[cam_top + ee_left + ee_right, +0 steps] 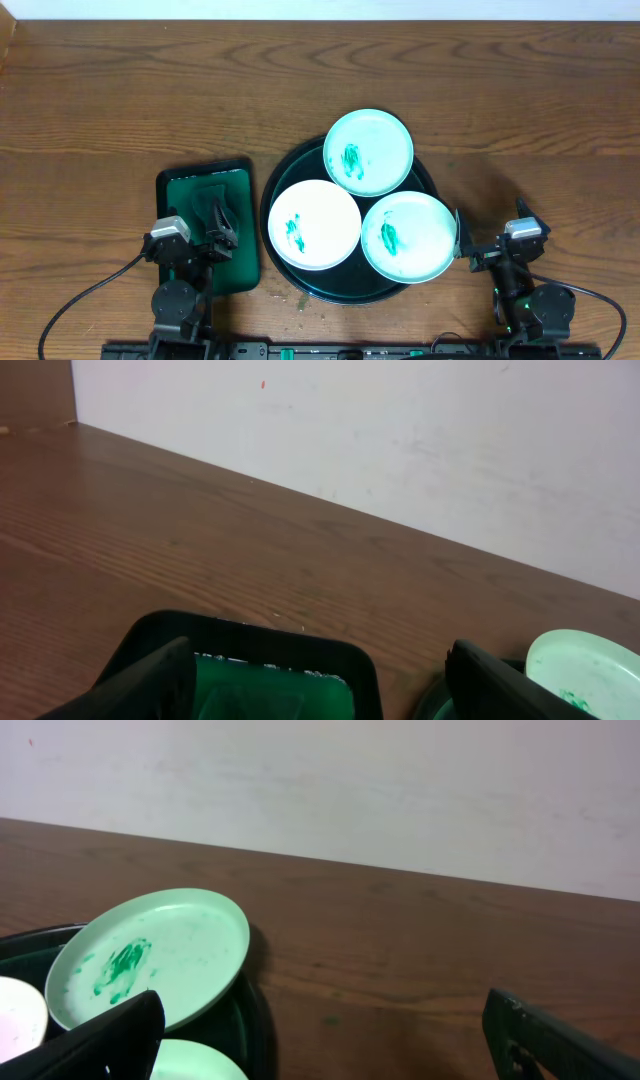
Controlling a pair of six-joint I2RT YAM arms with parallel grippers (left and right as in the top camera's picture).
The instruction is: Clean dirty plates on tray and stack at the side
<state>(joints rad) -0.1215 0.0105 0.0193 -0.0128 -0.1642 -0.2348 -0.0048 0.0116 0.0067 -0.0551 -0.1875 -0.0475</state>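
Observation:
Three plates smeared with green lie on a round black tray (283,170): a mint one at the back (369,152), a white one at the left (314,224) and a mint one at the right (408,236). My left gripper (218,237) is open and empty over a green cloth (205,195) in a rectangular black tray (240,272). My right gripper (478,250) is open and empty just right of the right plate. The right wrist view shows the back plate (150,960) and the open fingers (325,1050). The left wrist view shows the open fingers (320,695) above the cloth (270,690).
The rectangular tray sits directly left of the round tray, its rim in the left wrist view (300,640). Bare wooden table stretches behind both trays and to the right of the round tray (245,1010). A white wall stands behind the table.

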